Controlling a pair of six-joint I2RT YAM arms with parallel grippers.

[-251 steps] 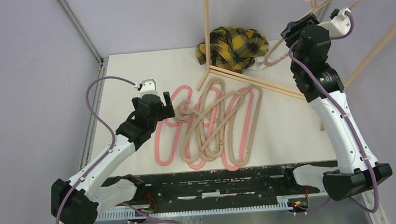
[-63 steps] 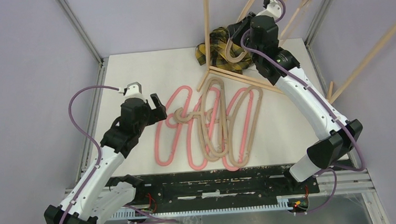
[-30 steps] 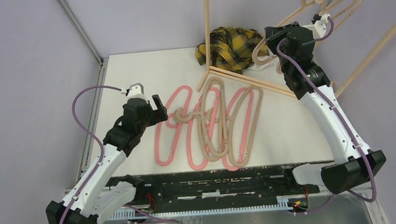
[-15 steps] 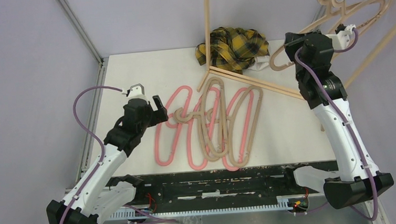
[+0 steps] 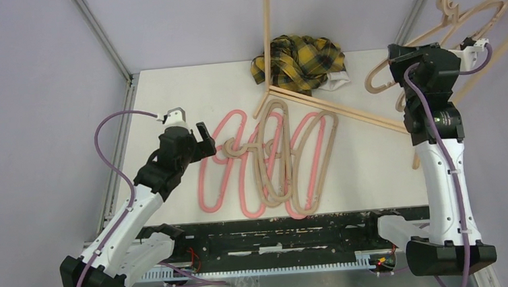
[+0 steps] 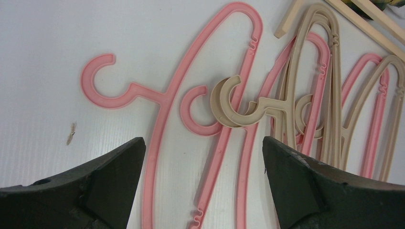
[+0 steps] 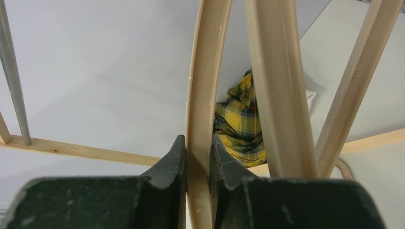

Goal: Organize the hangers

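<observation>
I hold a tan hanger [image 5: 464,16] tight in the right gripper [image 7: 198,149] at the far right corner, close to the rack [image 5: 267,34]; the left gripper [image 6: 203,144] gapes above the hanger pile [image 5: 273,159].

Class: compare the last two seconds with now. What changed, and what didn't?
The right end effector, shut on a tan hanger, swung it rightward from over the plaid cloth toward the metal rail. The open left end effector and the hanger pile stayed put.
</observation>
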